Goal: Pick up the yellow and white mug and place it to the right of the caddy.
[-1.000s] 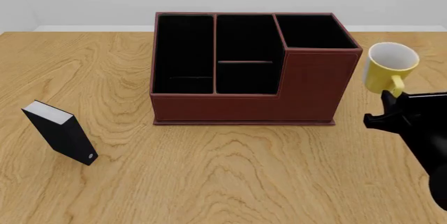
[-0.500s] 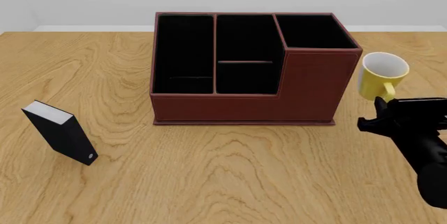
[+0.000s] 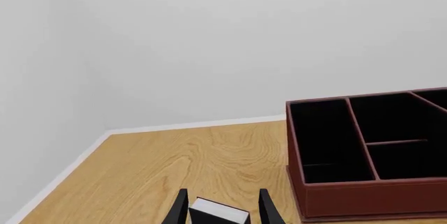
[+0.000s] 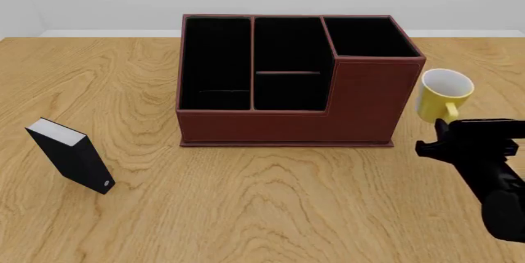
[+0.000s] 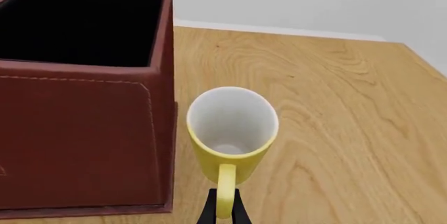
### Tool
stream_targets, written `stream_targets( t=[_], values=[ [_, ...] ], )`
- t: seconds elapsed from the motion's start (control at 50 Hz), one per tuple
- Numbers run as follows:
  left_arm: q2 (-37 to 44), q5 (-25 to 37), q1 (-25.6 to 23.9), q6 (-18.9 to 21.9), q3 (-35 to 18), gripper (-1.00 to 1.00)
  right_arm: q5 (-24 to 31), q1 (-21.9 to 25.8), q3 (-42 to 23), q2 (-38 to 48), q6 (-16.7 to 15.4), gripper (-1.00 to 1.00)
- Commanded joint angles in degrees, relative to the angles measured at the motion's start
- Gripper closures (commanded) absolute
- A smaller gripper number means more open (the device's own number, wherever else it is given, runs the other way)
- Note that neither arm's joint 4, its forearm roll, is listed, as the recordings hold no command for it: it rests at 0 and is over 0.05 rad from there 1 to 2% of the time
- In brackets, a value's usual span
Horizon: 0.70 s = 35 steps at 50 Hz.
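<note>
The yellow and white mug [image 4: 443,96] hangs upright just right of the caddy [image 4: 287,82], close to its tall corner section. My right gripper [image 4: 448,119] is shut on the mug's yellow loop handle from the near side. In the right wrist view the mug [image 5: 231,132] shows its white inside, with the handle pinched between the gripper [image 5: 224,209] fingers, beside the caddy's red-brown wall [image 5: 84,135]. Whether the mug's base touches the table I cannot tell. My left gripper [image 3: 222,212] is open, seen only in its wrist view, with the caddy [image 3: 370,156] off to one side.
A small black slab-like box [image 4: 72,155] with a white top stands tilted on the wooden table [image 4: 262,208] at the near left, and in the left wrist view that box [image 3: 218,214] shows between the left fingers. A pale wall runs behind the table's far edge.
My right gripper has lowered the mug beside the caddy and shifted it slightly left, closer to the caddy's right wall. The caddy and black box have not moved.
</note>
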Motion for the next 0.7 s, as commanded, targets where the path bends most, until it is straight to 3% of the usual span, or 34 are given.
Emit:
stream_targets(
  t=[0.02, 0.7],
  values=[
    [0.00, 0.17, 0.06, 0.18, -0.18, -1.00, -0.50, -0.03, -0.81, 1.50, 0.92, 1.00],
    [0.00, 1.07, -0.01, 0.58, -1.45, -1.00, -3.11, -0.62, -2.02, 6.95, 1.79, 1.00]
  ],
)
